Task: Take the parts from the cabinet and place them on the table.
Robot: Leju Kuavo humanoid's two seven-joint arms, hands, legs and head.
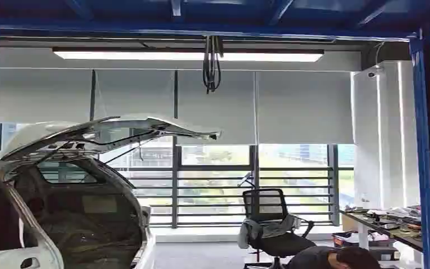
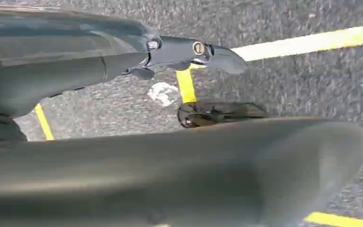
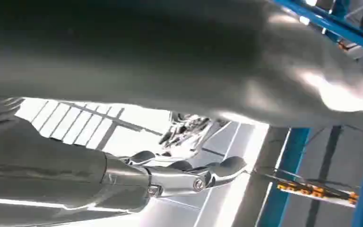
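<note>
Left hand: the left hand (image 2: pixel 179 156) hangs over grey floor (image 2: pixel 288 90) marked with yellow lines (image 2: pixel 307 43); its fingers (image 2: pixel 194 49) are stretched out straight and hold nothing.
Right hand: the right hand (image 3: pixel 179 61) is seen against the windows and a blue frame post (image 3: pixel 283 189); its fingers (image 3: pixel 194 177) are extended and apart, grasping nothing.
Parts: I cannot tell where the parts or the cabinet are.
Table: a table (image 1: pixel 389 231) at the right, littered with small items too small to name.
Car: a white car (image 1: pixel 61 207) at left, its tailgate (image 1: pixel 112 131) raised.
Chair: a black office chair (image 1: pixel 271 227) with a cloth draped on it, near the windows.
Person: a person (image 1: pixel 336 259) bent low beside the table.
</note>
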